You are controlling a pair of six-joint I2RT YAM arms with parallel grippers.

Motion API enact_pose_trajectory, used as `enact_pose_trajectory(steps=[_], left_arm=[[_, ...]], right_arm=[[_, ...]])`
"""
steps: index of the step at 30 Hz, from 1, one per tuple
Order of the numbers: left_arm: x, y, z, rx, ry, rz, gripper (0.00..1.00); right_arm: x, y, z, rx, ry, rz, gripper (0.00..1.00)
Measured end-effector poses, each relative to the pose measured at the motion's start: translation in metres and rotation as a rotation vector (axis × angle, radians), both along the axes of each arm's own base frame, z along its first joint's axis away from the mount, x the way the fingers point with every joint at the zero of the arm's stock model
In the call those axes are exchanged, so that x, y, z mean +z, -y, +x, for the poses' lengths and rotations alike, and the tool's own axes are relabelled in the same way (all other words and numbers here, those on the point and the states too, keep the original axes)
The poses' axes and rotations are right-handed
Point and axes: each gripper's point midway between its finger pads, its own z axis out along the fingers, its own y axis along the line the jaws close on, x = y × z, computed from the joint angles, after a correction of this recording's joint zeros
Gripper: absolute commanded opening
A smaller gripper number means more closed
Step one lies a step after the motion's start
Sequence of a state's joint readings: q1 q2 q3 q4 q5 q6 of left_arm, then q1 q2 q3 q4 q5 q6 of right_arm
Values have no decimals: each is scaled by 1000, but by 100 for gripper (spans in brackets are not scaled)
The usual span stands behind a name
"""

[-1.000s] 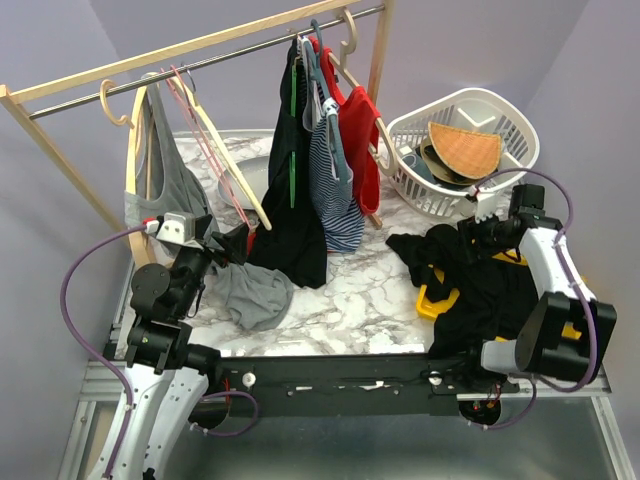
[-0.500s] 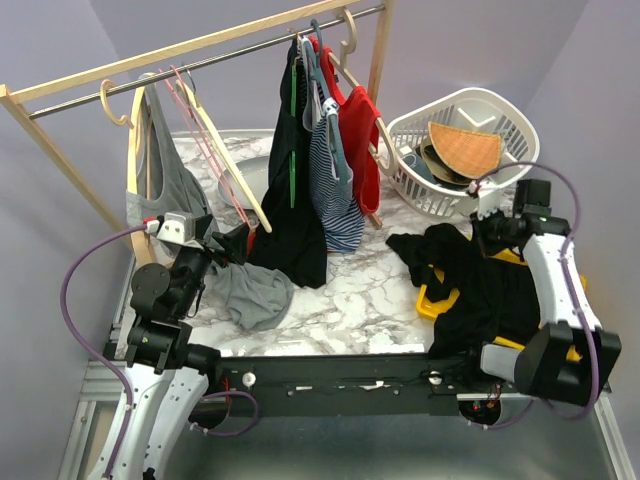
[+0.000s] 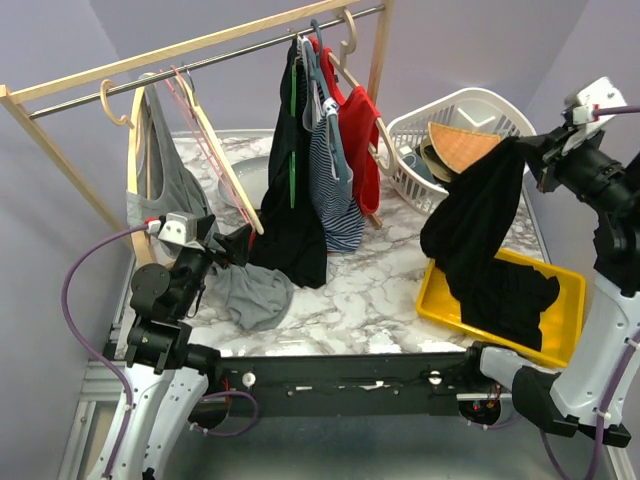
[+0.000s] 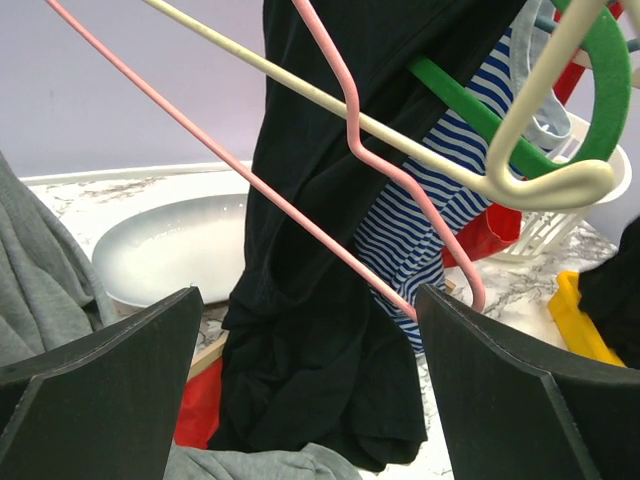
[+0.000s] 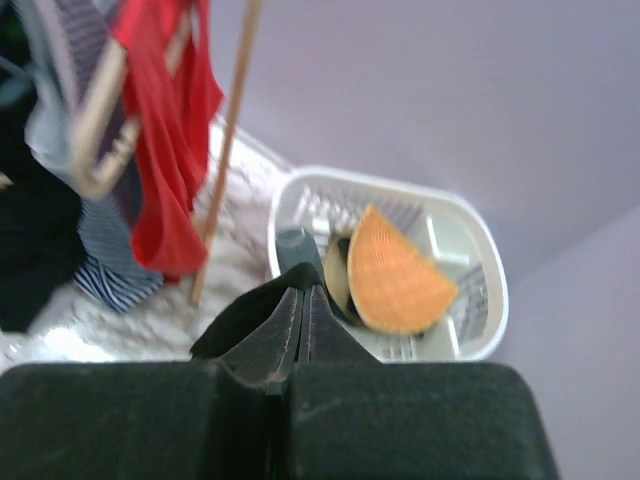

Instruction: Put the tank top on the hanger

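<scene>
My right gripper [image 3: 528, 155] is raised high at the right, shut on the top edge of the black tank top [image 3: 480, 240]. The fabric hangs limp from it, and its lower end rests in the yellow tray [image 3: 570, 290]. In the right wrist view the fingers [image 5: 303, 300] are pressed together with black cloth [image 5: 235, 315] around them. The cream hanger [image 3: 230, 165] hangs slanted from the rack at the left, beside a pink wire hanger [image 3: 205, 140]. My left gripper [image 3: 235, 242] stands open just below the cream hanger's lower tip [image 4: 555, 185], with nothing between its fingers [image 4: 305, 300].
The rack rail [image 3: 200, 55] crosses the back, carrying a black garment on a green hanger [image 3: 290, 200], a striped top [image 3: 335, 200] and a red one [image 3: 360, 140]. A grey top [image 3: 160, 170] hangs left. A white basket [image 3: 500, 110] stands back right, and grey cloth [image 3: 255, 290] lies near my left arm.
My right gripper has shut on the tank top and risen up and to the right, lifting it off the tray so it hangs. The left arm has not moved.
</scene>
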State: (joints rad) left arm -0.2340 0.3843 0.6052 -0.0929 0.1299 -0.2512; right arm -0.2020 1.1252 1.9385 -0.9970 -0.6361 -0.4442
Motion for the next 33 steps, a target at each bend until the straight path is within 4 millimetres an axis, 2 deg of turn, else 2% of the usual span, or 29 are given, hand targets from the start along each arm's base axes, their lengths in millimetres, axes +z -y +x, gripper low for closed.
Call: enact_pose_trajectory(steps=[2,5,11,15,17,19,23,24,26,27,28,29,30,32,33], left_arm=[[0,2,-1,-10,1,1,99],[0,4,-2,-24,3,3,99],[0,9,-4,-55,3,7,99],[0,12,-6,-75,4,10,99],[1,14,-6,-85,9,11,99],[0,15,-6,-93,12,11,99],[0,19,-8,-118,15,16,99],[1,21,-9,-130,19,18,99],[1,23,-11,-145,24,19,99],[2,25,-12,-155,27,20,99],[3,26,-13,-165,31,21,99],[3,27,-13,-172,34,21,99],[4,29,-14,-183,39,22,99],[5,32,-16,-202,43,24,99],[5,33,-17,-210,44,25,99]], right_arm=[[28,-13,-12,56,61,34,1],[53,-37,-32,170,99,107,1],[87,-80,-67,441,108,255,1],[89,-93,-76,556,68,306,1],[79,-103,-78,623,22,332,1],[64,-114,-78,678,-34,353,1],[10,-139,-70,782,-178,384,1],[-19,-147,-64,801,-243,392,1],[-59,-154,-54,802,-327,398,2],[-89,-157,-44,788,-384,397,6],[-108,-158,-37,770,-421,397,11],[-141,-158,-24,734,-472,392,15],[-169,-156,-16,700,-524,388,34],[-212,-152,-6,637,-593,366,57],[-237,-149,-2,597,-633,348,75]])
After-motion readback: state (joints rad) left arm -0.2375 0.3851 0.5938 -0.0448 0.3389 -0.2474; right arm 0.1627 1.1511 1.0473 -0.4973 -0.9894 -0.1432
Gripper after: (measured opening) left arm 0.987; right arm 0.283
